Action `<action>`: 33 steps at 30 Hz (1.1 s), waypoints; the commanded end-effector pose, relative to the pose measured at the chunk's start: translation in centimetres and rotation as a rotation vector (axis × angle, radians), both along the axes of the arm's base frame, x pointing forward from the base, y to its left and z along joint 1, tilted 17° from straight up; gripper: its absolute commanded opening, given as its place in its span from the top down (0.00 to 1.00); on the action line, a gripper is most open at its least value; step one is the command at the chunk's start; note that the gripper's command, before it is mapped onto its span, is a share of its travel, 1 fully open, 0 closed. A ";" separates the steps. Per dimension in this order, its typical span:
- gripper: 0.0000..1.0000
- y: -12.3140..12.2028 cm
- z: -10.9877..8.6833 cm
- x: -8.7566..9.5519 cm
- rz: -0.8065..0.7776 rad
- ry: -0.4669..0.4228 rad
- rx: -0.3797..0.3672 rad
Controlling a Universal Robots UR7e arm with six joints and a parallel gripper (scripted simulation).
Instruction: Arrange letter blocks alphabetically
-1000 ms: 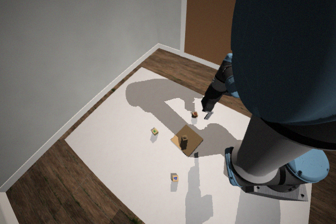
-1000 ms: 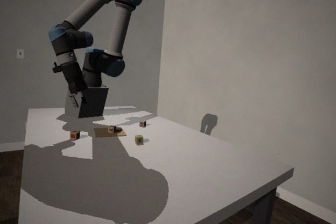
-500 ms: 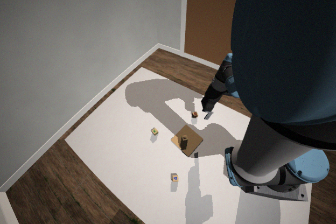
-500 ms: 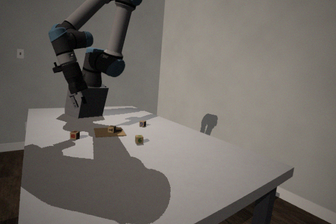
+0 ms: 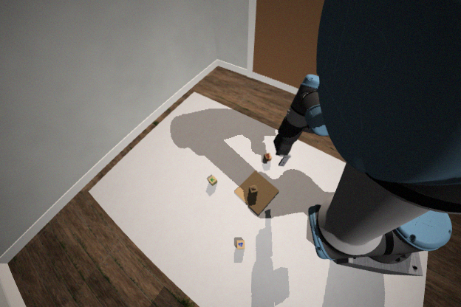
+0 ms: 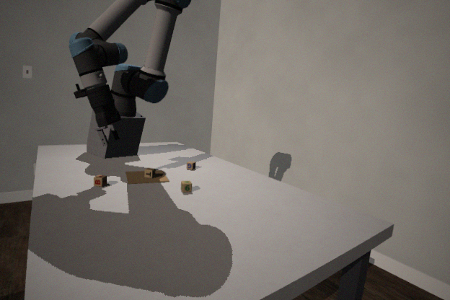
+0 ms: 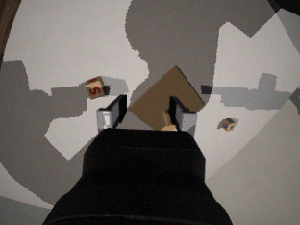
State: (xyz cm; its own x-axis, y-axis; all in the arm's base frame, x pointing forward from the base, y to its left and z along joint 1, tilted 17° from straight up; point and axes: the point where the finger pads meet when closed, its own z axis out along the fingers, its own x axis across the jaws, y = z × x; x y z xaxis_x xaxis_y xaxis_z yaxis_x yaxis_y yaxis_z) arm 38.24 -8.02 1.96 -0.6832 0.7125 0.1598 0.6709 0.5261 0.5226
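On the mat, one block is seated, possibly for removal. The hand is held open above the counter, presumably for grasping.

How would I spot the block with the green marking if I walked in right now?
Find the white table, then the square brown mat on it. The green-marked block sits off the mat; the other two off it have red or blue markings.
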 end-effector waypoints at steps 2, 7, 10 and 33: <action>0.00 1.3 -0.2 0.1 0.016 0.035 -0.011; 0.00 3.3 -0.4 0.3 0.039 0.087 -0.031; 0.00 4.8 -0.6 0.3 0.054 0.123 -0.049; 0.00 17.1 -1.2 -0.4 0.129 0.314 -0.295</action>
State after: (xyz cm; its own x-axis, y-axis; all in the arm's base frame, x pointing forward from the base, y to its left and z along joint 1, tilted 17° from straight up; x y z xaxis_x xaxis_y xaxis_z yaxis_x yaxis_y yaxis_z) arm 38.09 7.22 0.70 -0.7161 0.6692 0.1986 0.6973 0.6988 0.1595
